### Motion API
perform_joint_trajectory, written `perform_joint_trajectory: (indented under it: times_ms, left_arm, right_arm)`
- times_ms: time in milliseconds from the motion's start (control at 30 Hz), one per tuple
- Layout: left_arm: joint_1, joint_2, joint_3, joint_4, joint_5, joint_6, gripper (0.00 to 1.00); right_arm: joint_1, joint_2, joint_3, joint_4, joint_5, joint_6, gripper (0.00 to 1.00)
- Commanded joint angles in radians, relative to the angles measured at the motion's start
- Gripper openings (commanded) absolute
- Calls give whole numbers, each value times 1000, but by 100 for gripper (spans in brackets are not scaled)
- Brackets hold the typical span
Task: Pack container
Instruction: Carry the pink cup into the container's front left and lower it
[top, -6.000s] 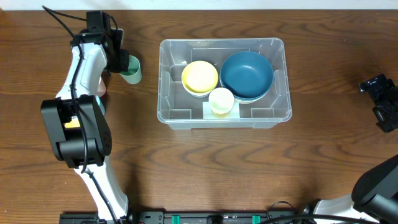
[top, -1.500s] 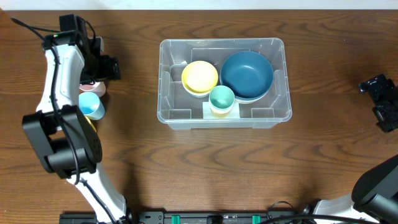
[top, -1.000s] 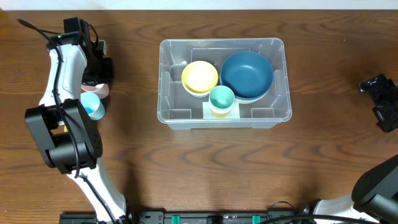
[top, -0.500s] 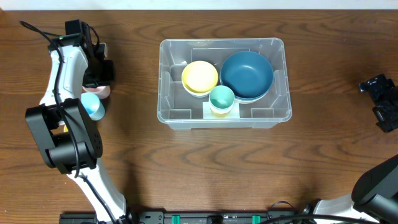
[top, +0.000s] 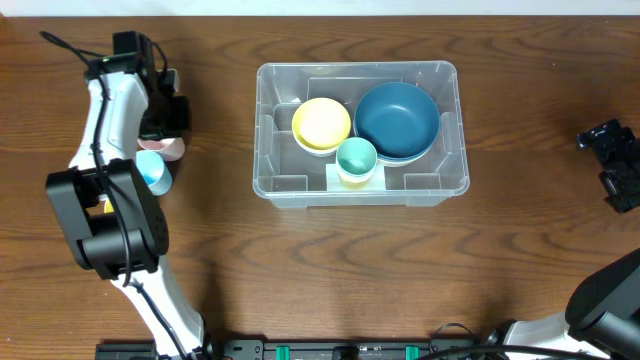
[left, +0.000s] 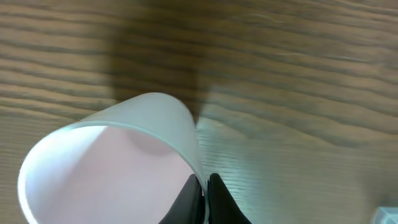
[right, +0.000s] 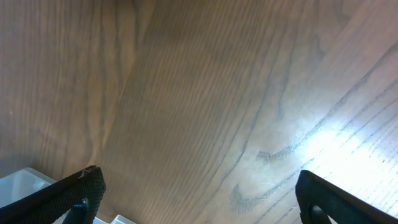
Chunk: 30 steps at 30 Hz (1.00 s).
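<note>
Well left of the large clear rectangular plastic container (top: 355, 67), the left pincer (left: 204, 198) is pinching the wall of a pale pink plastic cup (top: 163, 150), with one finger inside the rim and one outside. A light blue plastic cup (top: 152, 172) stands just beside it, also left of the container. The container sits mid-way across the dark wooden table (top: 400, 270). In its left half lies a round yellow bowl (top: 322, 123). At its near wall a small teal cup (top: 356, 157) is nested in a pale yellow one. A larger dark blue bowl (top: 397, 120) fills its right half. Far right of the container, the right pincer (right: 202, 196) is spread wide, holding nothing.
</note>
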Motion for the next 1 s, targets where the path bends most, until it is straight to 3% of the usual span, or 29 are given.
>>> perform_joint_trajectory:
  times_ms: [0,500,967]
  left_arm:
    - [-45,-98,39,-10,-2,-13,6]
    - [-269,-457,42,-31,0,-39,6]
    - [-621,-442,32,-85,-40,30,6]
  right_arm:
    - [-7,4,5,-1,1,14,99]
    - [-7,4,5,-1,1,14,99]
    - [-7,4,5,-1,1,14,99]
